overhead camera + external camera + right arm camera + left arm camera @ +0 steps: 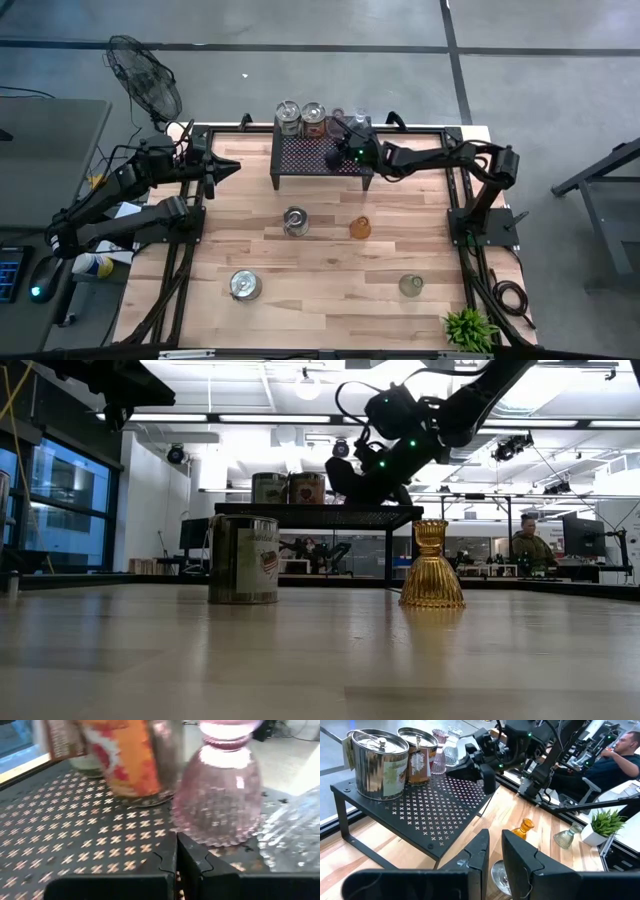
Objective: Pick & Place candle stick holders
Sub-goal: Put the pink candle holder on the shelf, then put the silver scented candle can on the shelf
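Note:
A black perforated stand (320,160) stands at the table's far middle. Along its far edge are a silver tin (288,117), an orange tin (313,118), a pink glass holder (220,795) and a clear glass holder (295,830). My right gripper (176,842) is shut and hovers over the stand's top, its tips at the pink holder's base. On the table stand a silver tin (295,221), an amber holder (360,227), another silver one (245,285) and a greenish glass one (411,285). My left gripper (495,845) waits by the table's far left edge, slightly open and holding nothing. My right gripper's shut fingertips (167,845) come slanting down from the table's right and stand at the near rim of the pink holder's base (192,836). I cannot tell whether they touch it. The holder stands upright on the stand.
A small potted plant (470,328) sits at the near right corner. A fan (145,80) stands beyond the far left corner. A person (530,540) sits in the room behind the table. Bare wood lies between the holders on the table.

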Controlling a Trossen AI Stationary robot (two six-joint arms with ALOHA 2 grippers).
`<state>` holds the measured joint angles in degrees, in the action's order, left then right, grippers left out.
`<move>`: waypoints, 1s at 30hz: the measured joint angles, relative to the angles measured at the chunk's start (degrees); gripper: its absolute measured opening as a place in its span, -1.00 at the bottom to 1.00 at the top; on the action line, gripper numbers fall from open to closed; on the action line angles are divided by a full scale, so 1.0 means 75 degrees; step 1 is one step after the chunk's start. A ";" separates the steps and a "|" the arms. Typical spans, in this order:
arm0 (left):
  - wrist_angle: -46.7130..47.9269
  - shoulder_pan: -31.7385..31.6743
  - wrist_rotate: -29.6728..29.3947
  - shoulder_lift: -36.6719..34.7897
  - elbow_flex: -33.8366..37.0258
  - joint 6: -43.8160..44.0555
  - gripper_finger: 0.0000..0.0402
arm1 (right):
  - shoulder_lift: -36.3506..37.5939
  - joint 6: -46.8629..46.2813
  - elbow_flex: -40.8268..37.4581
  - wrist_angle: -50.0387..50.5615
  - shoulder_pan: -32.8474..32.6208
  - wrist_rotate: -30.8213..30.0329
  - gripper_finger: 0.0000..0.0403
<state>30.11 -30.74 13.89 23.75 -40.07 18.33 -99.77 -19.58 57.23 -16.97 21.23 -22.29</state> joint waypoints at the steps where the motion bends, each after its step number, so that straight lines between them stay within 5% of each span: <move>1: 0.0000 0.0000 0.0000 0.0002 0.0000 0.0000 -0.76 | 0.0000 0.0009 0.0000 0.0000 -0.0062 0.0018 -1.00; 10: 0.0000 0.0000 0.0017 0.0000 0.0000 0.0055 -0.76 | 0.0808 -0.0014 0.0000 0.0662 -0.0834 -0.0025 -1.00; 22: 0.0003 0.0000 -0.0035 0.0000 0.0000 0.0137 -0.76 | 0.4160 -0.0069 0.0000 0.5205 -0.1738 0.0707 -1.00; 30: 0.0011 0.0000 -0.0136 0.0017 0.0000 -0.0043 -0.76 | 0.5477 -0.0045 0.0000 0.7351 -0.2088 0.0812 -1.00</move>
<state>30.19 -30.74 12.87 23.88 -40.07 18.00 -58.69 -19.92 57.23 38.16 5.57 -16.20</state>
